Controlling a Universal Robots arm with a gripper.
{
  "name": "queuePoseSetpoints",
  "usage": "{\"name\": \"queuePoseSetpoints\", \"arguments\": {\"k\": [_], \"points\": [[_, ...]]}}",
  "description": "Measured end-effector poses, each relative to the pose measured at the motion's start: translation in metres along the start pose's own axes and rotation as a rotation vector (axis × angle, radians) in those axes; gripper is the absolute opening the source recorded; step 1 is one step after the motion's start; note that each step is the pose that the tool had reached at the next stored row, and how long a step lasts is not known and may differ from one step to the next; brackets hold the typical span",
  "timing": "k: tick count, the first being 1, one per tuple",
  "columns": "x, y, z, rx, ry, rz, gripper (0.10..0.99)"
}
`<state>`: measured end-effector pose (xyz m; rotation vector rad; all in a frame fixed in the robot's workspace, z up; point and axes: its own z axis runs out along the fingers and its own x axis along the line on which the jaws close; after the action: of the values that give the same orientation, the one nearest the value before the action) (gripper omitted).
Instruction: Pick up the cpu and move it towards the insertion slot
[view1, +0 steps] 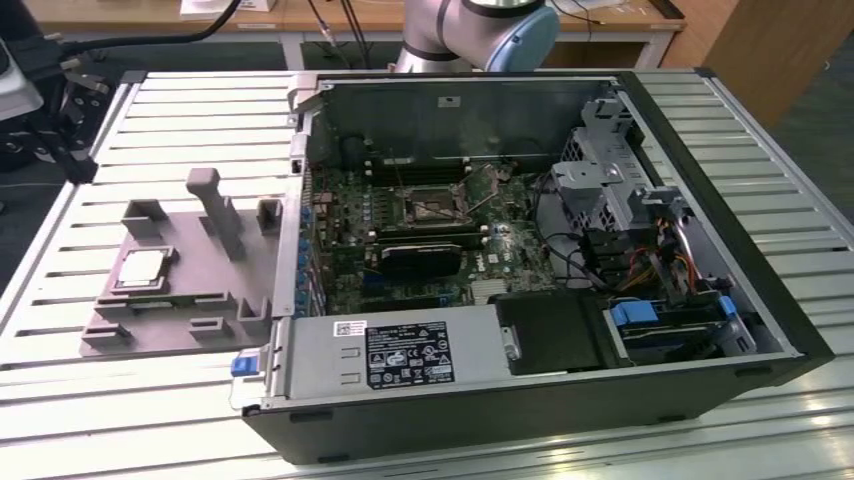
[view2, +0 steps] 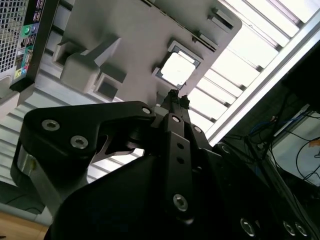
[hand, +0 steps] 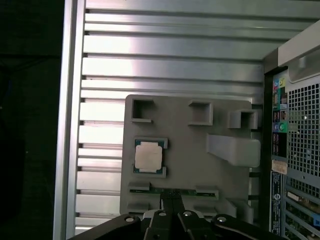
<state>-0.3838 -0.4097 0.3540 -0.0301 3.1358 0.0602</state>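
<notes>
We'd say nothing was done yet: cpu (view1: 143, 268) sat in its holder (view1: 187, 295) on the desk (view1: 200, 110), beside the case (view1: 534, 420), well apart from the slot (view1: 430, 207). Pincer (hand: 172, 196) hovered over the holder, closed and empty. Pickup and move were both left.

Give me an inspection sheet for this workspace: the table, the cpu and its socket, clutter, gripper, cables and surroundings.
Surface: slatted metal table carries a grey holder tray and an open computer case.
Job's things: the cpu lies flat in a tray recess, not gripped. The insertion slot sits on the motherboard inside the case, well apart from the cpu.
Clutter: a thin green memory stick lies in the tray beside the cpu.
Grippers: gripper shut and empty, over the tray, clear of the cpu.
Cables: bundles inside the case.
Surroundings: wooden desks behind the table.
</notes>
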Motion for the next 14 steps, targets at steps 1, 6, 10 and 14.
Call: {"name": "queuePoseSetpoints", "arguments": {"k": [1, 6, 10, 14], "points": [[0.0005, -0.0001, 0.0019, 0.0, -0.0002, 0.0, 0.102], [0.002, -0.0005, 0.011, 0.0, -0.0009, 0.0, 0.102], [0.0028, -0.0007, 0.0182, 0.0, -0.0008, 0.0, 0.102], [0.0039, -0.001, 0.0254, 0.0, -0.0008, 0.0, 0.102]]}}
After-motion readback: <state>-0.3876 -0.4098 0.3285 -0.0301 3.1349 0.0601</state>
